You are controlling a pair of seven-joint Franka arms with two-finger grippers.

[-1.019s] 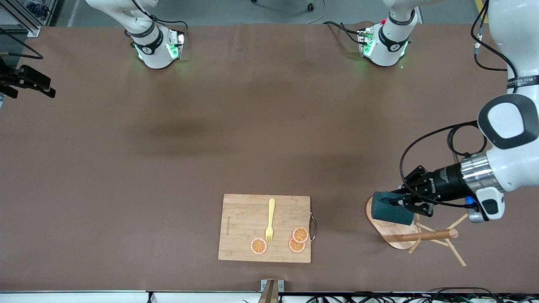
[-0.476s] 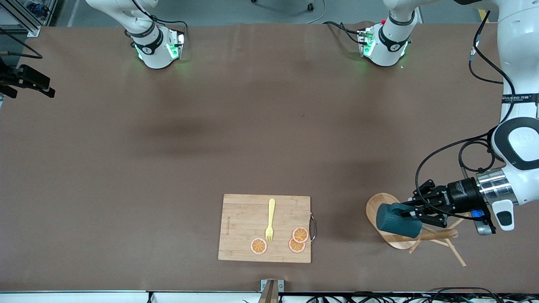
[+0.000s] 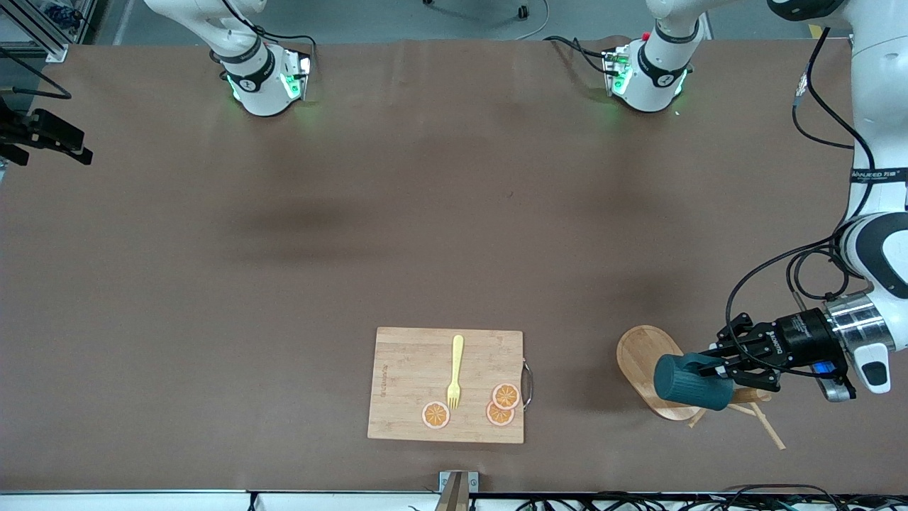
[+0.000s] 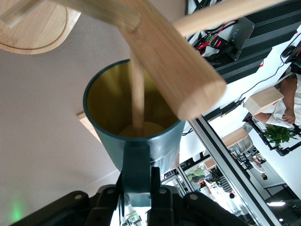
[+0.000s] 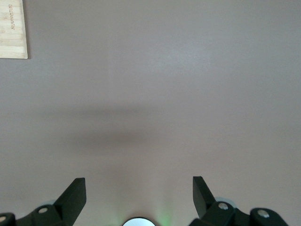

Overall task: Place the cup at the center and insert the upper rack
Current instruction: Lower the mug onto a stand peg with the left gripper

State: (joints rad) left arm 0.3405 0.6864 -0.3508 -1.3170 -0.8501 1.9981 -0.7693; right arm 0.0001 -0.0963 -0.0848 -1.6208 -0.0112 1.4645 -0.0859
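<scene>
My left gripper (image 3: 725, 369) is shut on the handle of the dark teal cup (image 3: 690, 383) and holds it on its side above the oval base (image 3: 640, 355) of the wooden upper rack. In the left wrist view the cup (image 4: 108, 141) shows its yellow inside, and a thin peg (image 4: 137, 89) of the rack reaches into its mouth. The thick post (image 4: 174, 56) crosses just above the rim, and the gripper (image 4: 137, 181) pinches the handle. My right gripper (image 5: 138, 195) hangs open high over bare table and holds nothing.
A bamboo cutting board (image 3: 404, 383) lies near the table's front edge with a yellow fork (image 3: 455, 370) and three orange slices (image 3: 506, 395) on it. Its corner (image 5: 11, 28) shows in the right wrist view. More rack pegs (image 3: 770, 429) stick out past the cup.
The left gripper has carried the cup away from over the rack's base, toward the left arm's end of the table and along the post. The right gripper has not moved.
</scene>
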